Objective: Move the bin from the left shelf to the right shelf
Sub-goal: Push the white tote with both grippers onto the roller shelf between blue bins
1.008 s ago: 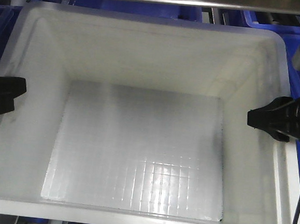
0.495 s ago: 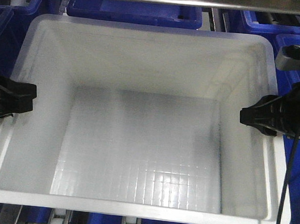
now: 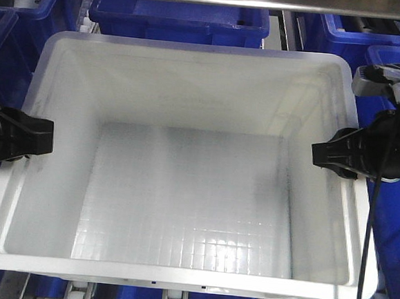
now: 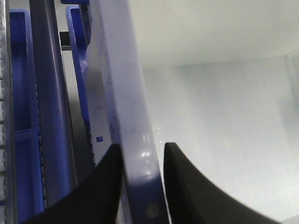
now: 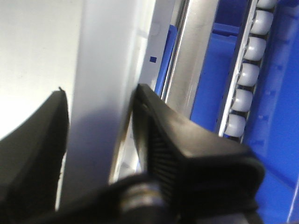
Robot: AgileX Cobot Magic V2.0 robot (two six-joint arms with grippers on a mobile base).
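You have the empty white bin point(image 3: 185, 162) over the roller shelf among blue totes point(image 3: 179, 16), left gripper point(image 3: 38, 137) and right gripper point(image 3: 324, 156) each clenched on a side rim; it looks light, stiff and slick, so keep both rim holds level.

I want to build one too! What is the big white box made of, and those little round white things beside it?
The big white rectangular bin looks like smooth, slightly glossy moulded plastic: light glints off its grid-patterned floor and thick rolled rim. The row of small round white rollers also looks like shiny plastic, though that is less certain, set in a silvery, metal-looking rail.
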